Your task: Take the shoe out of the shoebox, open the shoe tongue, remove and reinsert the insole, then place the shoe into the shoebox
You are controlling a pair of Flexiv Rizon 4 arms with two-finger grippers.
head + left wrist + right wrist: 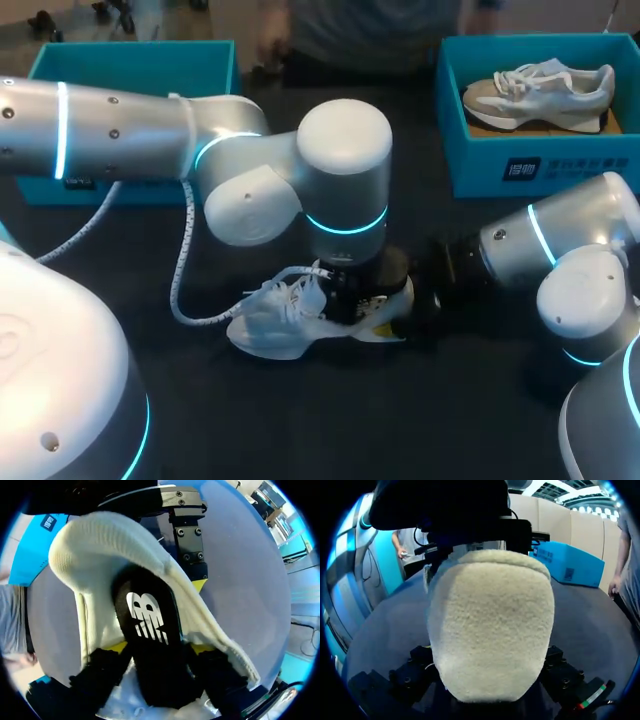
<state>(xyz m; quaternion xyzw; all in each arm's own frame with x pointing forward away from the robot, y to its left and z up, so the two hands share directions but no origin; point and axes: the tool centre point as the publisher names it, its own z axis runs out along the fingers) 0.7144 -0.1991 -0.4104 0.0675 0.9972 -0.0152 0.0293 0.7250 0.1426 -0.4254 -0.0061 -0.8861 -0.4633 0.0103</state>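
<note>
Looking down from the head view, the white shoe [300, 325] stands on its sole on the dark table [330, 430], out of both boxes, laces towards my left. My left arm [200, 140] comes in from the left and hangs straight over the shoe, so its wrist hides the left gripper [345, 300]. My right arm [570, 250] reaches in from the right, with the right gripper [428, 295] at the heel. At the far edge stand the left box [130, 70] and the right box [540, 160], the latter holding a second shoe [540, 92].

From the left wrist view, the shoe's mouth gapes wide and the black insole [147, 630] runs up between the left gripper's fingers [120, 647]; their yellow tips press its two edges, pinching it (as far as the view shows). The right gripper stands beyond the heel collar.

From the right wrist view, the fuzzy heel fills the space between the right gripper's fingers [412, 672], which clamp the shoe from both sides
</note>
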